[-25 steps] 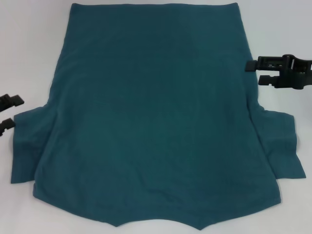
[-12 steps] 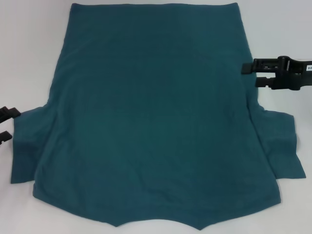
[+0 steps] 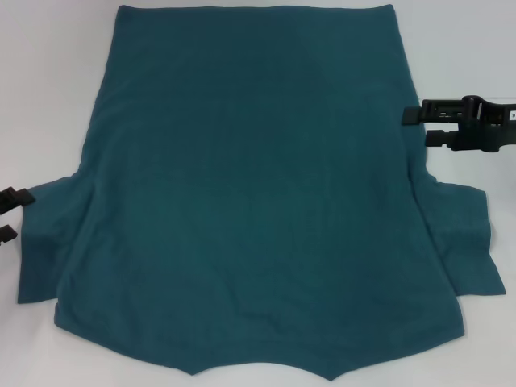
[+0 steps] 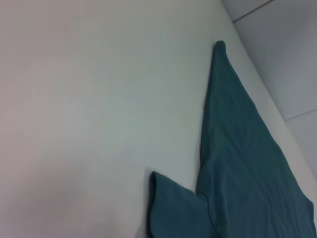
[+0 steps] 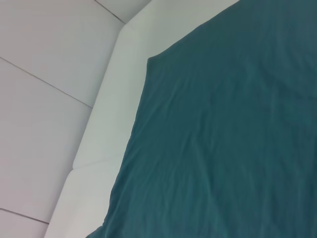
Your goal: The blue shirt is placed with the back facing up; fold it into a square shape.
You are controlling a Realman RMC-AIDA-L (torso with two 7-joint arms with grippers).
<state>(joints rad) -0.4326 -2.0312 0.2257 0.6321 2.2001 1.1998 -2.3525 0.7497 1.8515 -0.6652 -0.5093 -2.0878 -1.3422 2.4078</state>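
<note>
step: first side fold | blue shirt [image 3: 250, 193] flat, unfolded | right gripper [image 3: 419, 125] parted at shirt's right edge | left gripper [image 3: 10, 214] parted beside left sleeve | pinch edges only, lift evenly

The shirt [image 3: 250, 193] is soft matt cloth with light wrinkles. The counter [image 3: 48, 81] looks smooth and white. Both hands look like black matt plastic.

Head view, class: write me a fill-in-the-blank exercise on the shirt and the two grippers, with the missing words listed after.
1. The blue shirt lies spread ____ on the white table.
2. The right gripper is at the shirt's right edge with its fingers ____.
3. The left gripper is beside the shirt's left ____.
4. Neither gripper is ____ any fabric.

Missing words: flat; open; sleeve; holding
</note>
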